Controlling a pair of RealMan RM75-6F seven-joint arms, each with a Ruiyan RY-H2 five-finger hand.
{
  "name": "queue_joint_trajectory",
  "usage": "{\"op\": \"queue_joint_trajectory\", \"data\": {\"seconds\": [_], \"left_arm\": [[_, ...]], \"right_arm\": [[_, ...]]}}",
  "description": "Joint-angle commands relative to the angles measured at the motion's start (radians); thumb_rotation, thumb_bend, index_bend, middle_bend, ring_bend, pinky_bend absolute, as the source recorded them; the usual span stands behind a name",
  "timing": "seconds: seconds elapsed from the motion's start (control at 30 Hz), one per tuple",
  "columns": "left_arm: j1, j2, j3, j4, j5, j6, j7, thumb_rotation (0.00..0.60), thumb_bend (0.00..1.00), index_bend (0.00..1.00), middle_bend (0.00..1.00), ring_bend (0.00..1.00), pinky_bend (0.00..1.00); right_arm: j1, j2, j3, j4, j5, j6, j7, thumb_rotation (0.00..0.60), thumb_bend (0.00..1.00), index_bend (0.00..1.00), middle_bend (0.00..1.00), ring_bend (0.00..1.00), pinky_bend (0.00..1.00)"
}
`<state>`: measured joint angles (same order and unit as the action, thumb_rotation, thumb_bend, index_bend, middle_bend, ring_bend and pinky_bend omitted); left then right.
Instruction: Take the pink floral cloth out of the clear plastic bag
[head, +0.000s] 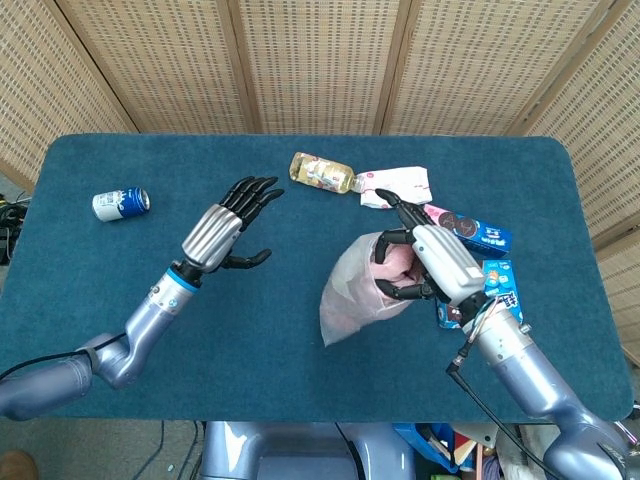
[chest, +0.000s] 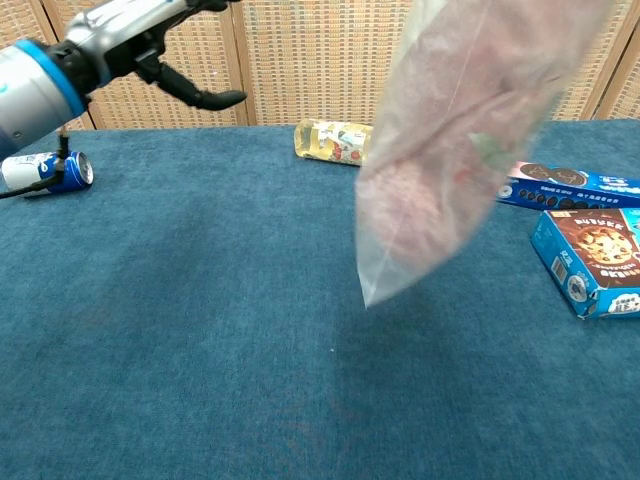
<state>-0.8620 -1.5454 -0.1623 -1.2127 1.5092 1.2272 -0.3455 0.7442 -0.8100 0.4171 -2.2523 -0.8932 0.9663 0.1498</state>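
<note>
right hand (head: 420, 262): clear plastic bag (head: 352, 292) gripped at mouth, pink floral cloth (head: 395, 268) inside | left hand (head: 228, 226): fingers spread, nothing held

Woven cane wall panels (head: 320, 60) stand behind the blue-carpeted table (head: 120, 300).

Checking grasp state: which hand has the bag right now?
The right hand holds the clear plastic bag at its mouth, with the bag hanging below. The left hand is apart from it, fingers spread, holding nothing.
</note>
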Motion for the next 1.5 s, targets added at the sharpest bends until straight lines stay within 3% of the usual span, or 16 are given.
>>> {"op": "queue_joint_trajectory", "data": {"seconds": [0.03, 0.23, 0.47, 0.7, 1.2, 1.5], "left_arm": [[0.031, 0.030, 0.018, -0.025, -0.021, -0.015, 0.031, 0.600, 0.31, 0.10, 0.00, 0.00, 0.00], [0.064, 0.088, 0.029, -0.111, -0.062, -0.054, 0.106, 0.600, 0.31, 0.12, 0.00, 0.00, 0.00], [0.060, 0.128, 0.041, -0.154, -0.069, -0.120, 0.109, 0.600, 0.31, 0.14, 0.00, 0.00, 0.00], [0.068, 0.135, 0.047, -0.180, -0.075, -0.141, 0.103, 0.600, 0.31, 0.26, 0.00, 0.00, 0.00], [0.115, 0.238, 0.056, -0.427, -0.191, -0.204, 0.226, 0.600, 0.30, 0.36, 0.00, 0.00, 0.00], [0.137, 0.211, 0.035, -0.474, -0.274, -0.188, 0.306, 0.600, 0.28, 0.36, 0.00, 0.00, 0.00]], "right_arm": [[0.008, -0.003, 0.007, 0.001, 0.040, 0.010, -0.001, 0.600, 0.72, 0.78, 0.00, 0.00, 0.00], [0.019, -0.004, 0.011, -0.001, 0.090, 0.017, -0.014, 0.600, 0.73, 0.78, 0.00, 0.00, 0.00], [0.023, 0.002, 0.019, -0.009, 0.114, 0.020, -0.013, 0.600, 0.74, 0.78, 0.00, 0.00, 0.00], [0.043, 0.009, 0.039, -0.034, 0.154, 0.036, -0.028, 0.600, 0.74, 0.78, 0.00, 0.00, 0.00], [0.134, -0.055, 0.048, -0.095, 0.329, 0.193, -0.192, 0.600, 0.75, 0.78, 0.00, 0.00, 0.00], [0.191, -0.108, 0.061, -0.104, 0.418, 0.255, -0.258, 0.600, 0.76, 0.78, 0.00, 0.00, 0.00]]}}
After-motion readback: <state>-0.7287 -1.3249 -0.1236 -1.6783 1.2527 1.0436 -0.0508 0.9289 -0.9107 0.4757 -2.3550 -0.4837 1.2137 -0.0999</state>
